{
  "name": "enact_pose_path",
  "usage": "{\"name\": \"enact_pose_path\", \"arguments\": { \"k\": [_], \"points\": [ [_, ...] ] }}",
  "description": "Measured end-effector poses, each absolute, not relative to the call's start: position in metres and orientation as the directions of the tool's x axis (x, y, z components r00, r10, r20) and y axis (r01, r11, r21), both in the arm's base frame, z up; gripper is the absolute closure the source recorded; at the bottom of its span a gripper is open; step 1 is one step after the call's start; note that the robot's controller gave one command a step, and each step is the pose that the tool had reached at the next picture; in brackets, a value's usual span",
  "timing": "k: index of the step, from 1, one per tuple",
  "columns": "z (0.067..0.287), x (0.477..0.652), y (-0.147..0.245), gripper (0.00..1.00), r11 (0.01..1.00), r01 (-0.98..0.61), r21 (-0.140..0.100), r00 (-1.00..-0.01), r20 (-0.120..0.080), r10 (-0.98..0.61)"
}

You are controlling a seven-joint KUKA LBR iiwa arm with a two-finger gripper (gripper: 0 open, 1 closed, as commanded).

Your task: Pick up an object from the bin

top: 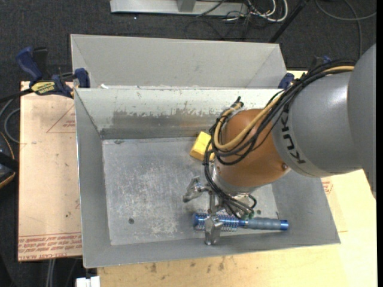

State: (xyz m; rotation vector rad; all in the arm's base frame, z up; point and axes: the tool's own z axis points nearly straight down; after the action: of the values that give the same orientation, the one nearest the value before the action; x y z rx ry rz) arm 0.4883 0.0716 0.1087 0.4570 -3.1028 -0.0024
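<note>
Gripper [202,215]: lower centre of the frame, low over the bin [143,178] floor.
Jaws: apparently spread wide, gripping nothing.
Blue pen-like stick [263,224]: flat, lower right, left end at the gripper.
Yellow block [200,144]: centre, well apart.

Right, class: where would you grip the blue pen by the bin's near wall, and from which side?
Probably mid-shaft on the blue pen, coming straight down from above: it lies flat, lengthwise along the wall, so only its narrow width offers a grip.
</note>
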Motion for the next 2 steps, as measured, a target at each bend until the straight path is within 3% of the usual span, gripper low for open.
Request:
{"name": "enact_pose_path", "arguments": {
  "k": [1,2],
  "points": [
    [0.0781,0.5257,0.0190,0.00,0.861,-0.509,0.002,-0.861,-0.008,-0.509],
    [0.0789,0.5269,0.0202,1.00,0.861,-0.509,0.001,-0.861,-0.013,-0.509]
  ]
}}
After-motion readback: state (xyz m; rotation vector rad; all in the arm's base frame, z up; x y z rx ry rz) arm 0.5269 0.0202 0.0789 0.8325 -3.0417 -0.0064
